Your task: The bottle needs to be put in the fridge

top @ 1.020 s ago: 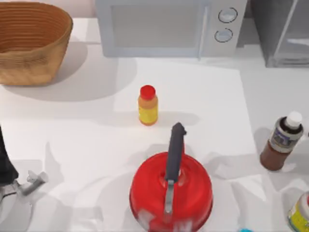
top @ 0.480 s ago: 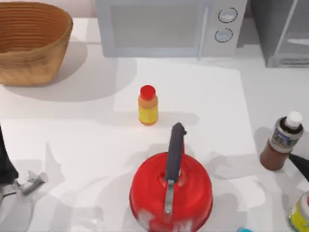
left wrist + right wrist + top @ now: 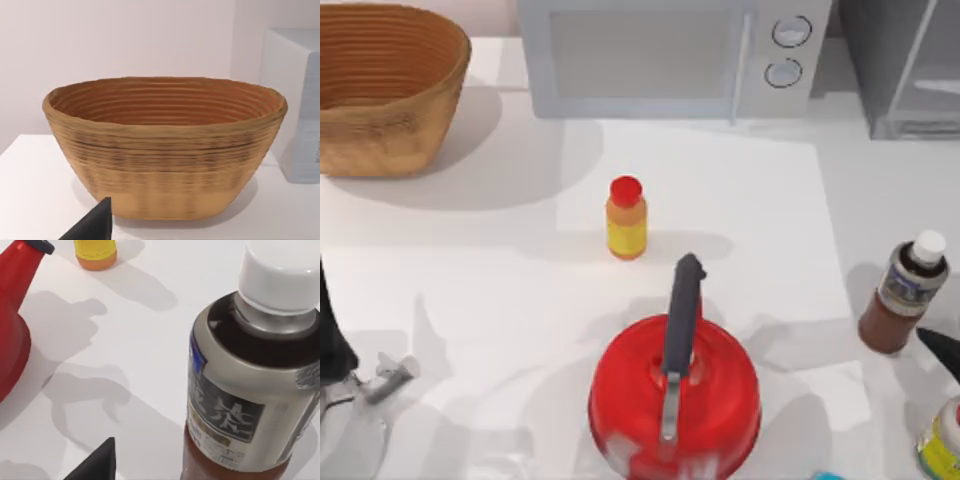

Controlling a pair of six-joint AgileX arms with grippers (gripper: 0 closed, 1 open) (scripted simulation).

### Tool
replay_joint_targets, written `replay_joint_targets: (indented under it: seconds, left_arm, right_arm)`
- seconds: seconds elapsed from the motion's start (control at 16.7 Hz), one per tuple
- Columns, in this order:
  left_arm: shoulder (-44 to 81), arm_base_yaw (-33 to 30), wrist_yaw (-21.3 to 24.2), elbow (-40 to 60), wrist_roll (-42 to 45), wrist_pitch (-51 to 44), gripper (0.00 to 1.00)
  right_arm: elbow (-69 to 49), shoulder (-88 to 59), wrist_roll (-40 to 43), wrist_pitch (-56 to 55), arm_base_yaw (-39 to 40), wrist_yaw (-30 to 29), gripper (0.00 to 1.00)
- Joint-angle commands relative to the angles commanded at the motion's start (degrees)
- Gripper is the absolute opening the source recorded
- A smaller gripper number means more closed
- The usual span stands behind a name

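The bottle (image 3: 250,375) carries a grey-white label printed with large whitish East Asian characters on a dark panel, the clearest resembling 茶, beside a small blue patch and tiny lines below, too small to read.

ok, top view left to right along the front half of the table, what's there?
Left gripper → orange-yellow bottle → red kettle → brown bottle → right gripper at the right edge.
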State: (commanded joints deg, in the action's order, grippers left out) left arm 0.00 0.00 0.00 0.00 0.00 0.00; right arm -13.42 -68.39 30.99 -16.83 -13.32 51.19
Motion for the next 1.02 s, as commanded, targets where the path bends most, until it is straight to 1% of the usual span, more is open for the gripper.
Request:
replay_joint_targets:
  seconds: [0.3, 0.78, 1.02]
  left_arm:
    - [0.0, 0.0, 0.0, 0.0, 0.0, 0.0, 1.0]
    - [0.0, 0.0, 0.0, 0.0, 0.0, 0.0, 1.0]
    - [0.0, 0.0, 0.0, 0.0, 0.0, 0.0, 1.0]
  right_arm:
    - [-0.8, -1.97, -2.67, -3.56, 2.48, -1.91, 1.0]
    - [-2.03, -17.67, -10.19, -23.23, 11.6, -9.9, 1.0]
    - [-2.36, -19.7, -10.87, -25.25, 12.75, -10.9, 1.0]
